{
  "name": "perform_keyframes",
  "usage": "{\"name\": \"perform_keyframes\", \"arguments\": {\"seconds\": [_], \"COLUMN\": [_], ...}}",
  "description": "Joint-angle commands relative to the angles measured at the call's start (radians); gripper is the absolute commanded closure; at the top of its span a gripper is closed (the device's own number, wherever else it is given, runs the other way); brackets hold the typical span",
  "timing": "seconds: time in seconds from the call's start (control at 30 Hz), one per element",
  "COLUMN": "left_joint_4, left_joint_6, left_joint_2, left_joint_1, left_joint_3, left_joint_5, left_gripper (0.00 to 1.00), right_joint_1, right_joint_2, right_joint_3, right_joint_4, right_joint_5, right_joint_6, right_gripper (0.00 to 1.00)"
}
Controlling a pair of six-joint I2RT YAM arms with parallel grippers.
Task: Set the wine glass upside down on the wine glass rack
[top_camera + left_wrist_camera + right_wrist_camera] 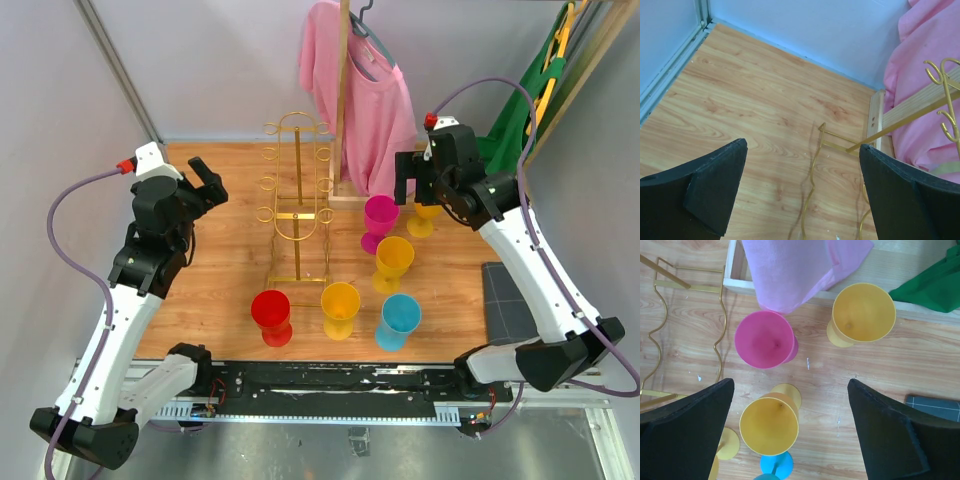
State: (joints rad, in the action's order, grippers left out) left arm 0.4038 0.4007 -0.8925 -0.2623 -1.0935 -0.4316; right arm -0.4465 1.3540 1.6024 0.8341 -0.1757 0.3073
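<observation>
The gold wire wine glass rack stands upright at the back middle of the wooden table, with nothing on its loops. Several plastic wine glasses stand upright to its right and front: magenta, yellow, yellow, red, blue, and another yellow. My left gripper is open and empty left of the rack; its wrist view shows the rack's base wire. My right gripper is open and empty above the magenta glass and the yellow glasses, as its wrist view shows.
A pink shirt hangs on a wooden clothes stand behind the rack, and a green cloth hangs at the back right. A dark mat lies at the table's right edge. Walls close the back and left sides.
</observation>
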Motion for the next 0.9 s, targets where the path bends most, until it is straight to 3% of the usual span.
{"name": "perform_keyframes", "arguments": {"seconds": [0.0,0.4,0.7,0.87], "left_joint_4": [-0.007,0.011,0.045,0.038], "left_joint_6": [0.011,-0.005,-0.009,-0.009], "left_joint_2": [0.003,-0.010,-0.025,-0.026], "left_joint_1": [0.011,0.012,0.012,0.012], "left_joint_3": [0.000,-0.003,-0.021,-0.019], "left_joint_5": [0.002,0.037,0.049,0.058], "left_gripper": [0.01,0.01,0.01,0.01], "right_joint_1": [0.011,0.010,0.086,0.156], "right_joint_2": [-0.038,-0.087,-0.018,0.043], "right_joint_3": [-0.027,-0.073,-0.026,-0.007], "right_joint_4": [-0.036,-0.088,0.036,0.037], "right_joint_5": [0.016,0.054,-0.032,-0.024], "right_joint_6": [-0.009,-0.053,-0.053,-0.062], "right_gripper": [0.02,0.02,0.00,0.09]}}
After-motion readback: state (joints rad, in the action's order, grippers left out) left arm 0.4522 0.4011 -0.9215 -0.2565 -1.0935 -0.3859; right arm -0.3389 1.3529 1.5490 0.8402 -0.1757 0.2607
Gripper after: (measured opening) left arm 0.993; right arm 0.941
